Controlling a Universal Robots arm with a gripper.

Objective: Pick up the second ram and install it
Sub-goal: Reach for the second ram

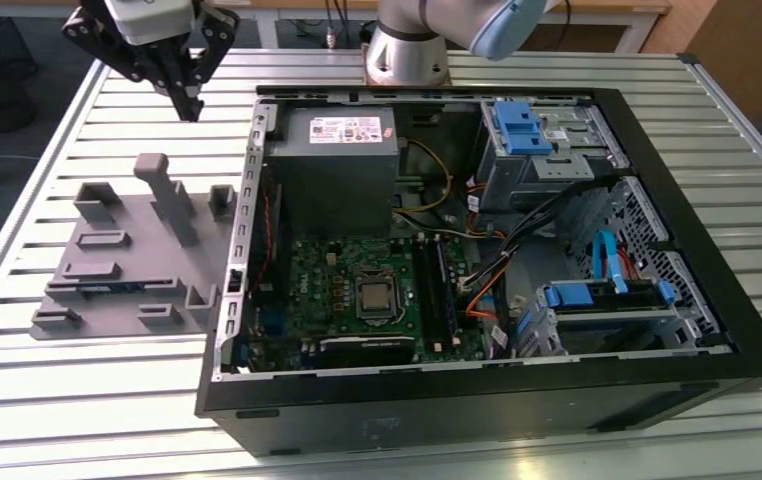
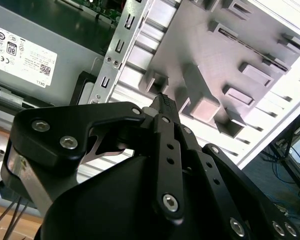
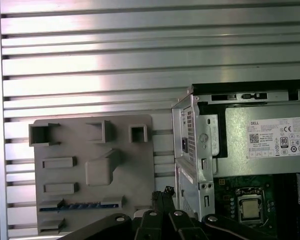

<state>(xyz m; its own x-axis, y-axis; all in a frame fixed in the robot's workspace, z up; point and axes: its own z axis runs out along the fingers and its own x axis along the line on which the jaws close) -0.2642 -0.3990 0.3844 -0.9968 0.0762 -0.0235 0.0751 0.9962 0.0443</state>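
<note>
Gripper [image 1: 192, 108] hangs high over the table [image 1: 74, 400], toward its far corner on the exterior view's left. It sits off the computer case [image 1: 488, 400] on the side where the power supply [image 1: 334, 150] is. You have the fingers pressed together to a point with nothing between them, and both wrist views agree.

Second ram [image 3: 82, 205]: a thin blue-green strip standing on edge in a long slot of the grey fixture [image 1: 128, 250]. That slot runs near the fixture's edge farthest from the arm's base [image 1: 408, 50]. The fixture lies flat on the table, between the case and the table's edge on the exterior view's left. The gripper is well apart from the stick and higher than the fixture's tall post [image 1: 168, 195].

The stick is not yet lifted. The motherboard [image 1: 354, 290] lies inside the case, with long black slots [image 1: 432, 290] just beside the processor [image 1: 374, 295]. Whether one slot is already filled cannot be told.

Handling, as a judgement:
- **Feel:** Expect the stick to be light and stiff, but thin and easily damaged by twisting or a hard squeeze.
- **Where to hold:** Little more than its upper long edge stands clear of the slot. The sound hold is across the two flat faces, near mid-length.
- **What to avoid:** Keep off the contact edge down in the slot.
- **Risks:** The smooth faces may slip in a shallow pinch. An off-centre grip would likely let the stick tilt.
</note>
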